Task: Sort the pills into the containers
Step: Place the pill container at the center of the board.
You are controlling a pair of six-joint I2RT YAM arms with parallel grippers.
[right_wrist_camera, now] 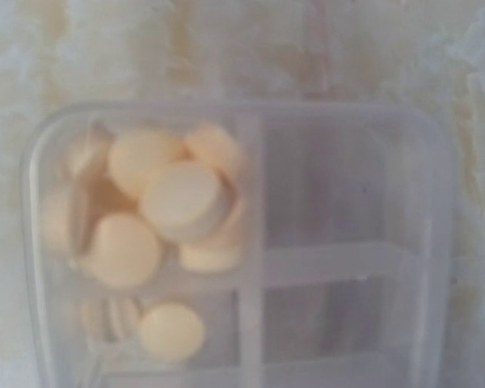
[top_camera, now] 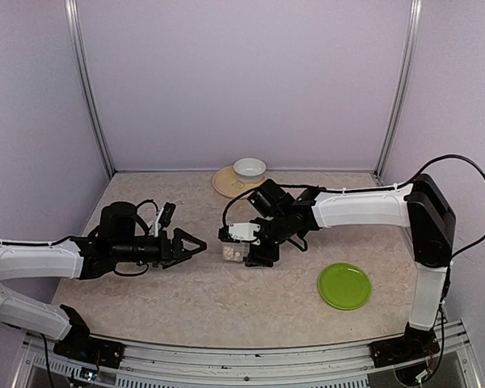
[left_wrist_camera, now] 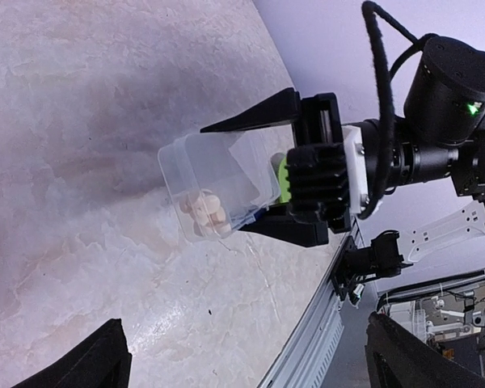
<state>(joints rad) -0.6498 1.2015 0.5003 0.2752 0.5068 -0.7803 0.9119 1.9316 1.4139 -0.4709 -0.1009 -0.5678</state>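
Round chalky peach pills (right_wrist_camera: 182, 202), heaped mostly in one cell of the clear hard-plastic pill box (left_wrist_camera: 218, 182) that sits tilted mid-bench, clamped in the right tool (top_camera: 241, 242), could spill onto the marbled bench (top_camera: 186, 299) if the slick wall slips or tilts further; left tool (top_camera: 192, 246) at its 9 o'clock gapes empty.

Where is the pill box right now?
In the top view, the clear pill box is near the middle of the table, held by the right gripper. The open left gripper is just to its left, and the green plate is off to its right.
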